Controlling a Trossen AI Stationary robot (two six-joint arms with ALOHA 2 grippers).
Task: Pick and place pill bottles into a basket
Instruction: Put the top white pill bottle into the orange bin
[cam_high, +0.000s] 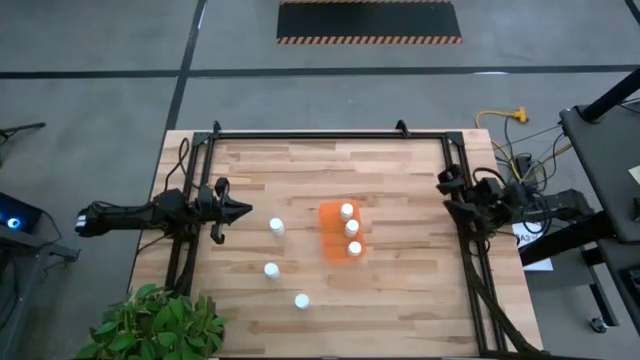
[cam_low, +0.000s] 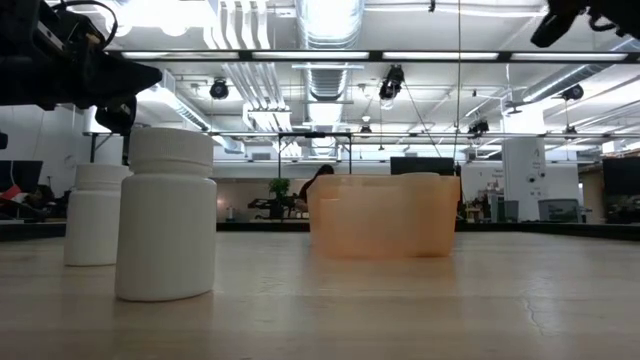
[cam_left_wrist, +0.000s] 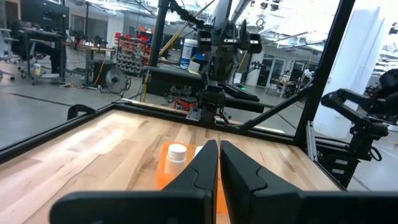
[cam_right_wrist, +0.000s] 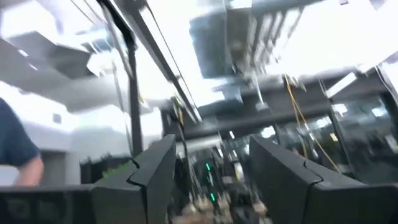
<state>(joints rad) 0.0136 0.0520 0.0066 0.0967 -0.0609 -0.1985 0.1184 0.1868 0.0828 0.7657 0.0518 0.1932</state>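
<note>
The orange basket stands mid-table with three white pill bottles upright inside it. Three more bottles stand upright on the table at the basket's left: one nearest my left gripper, one nearer the front, one near the front edge. In the low view two bottles stand left of the basket. My left gripper is shut and empty, above the table left of the bottles; its wrist view shows its fingers closed. My right gripper is open and empty at the table's right edge, pointing up.
A black frame runs along the table's far, left and right sides. A green plant sits at the front left corner. Cables and stands lie beyond the right edge. A person's shoulder shows in the right wrist view.
</note>
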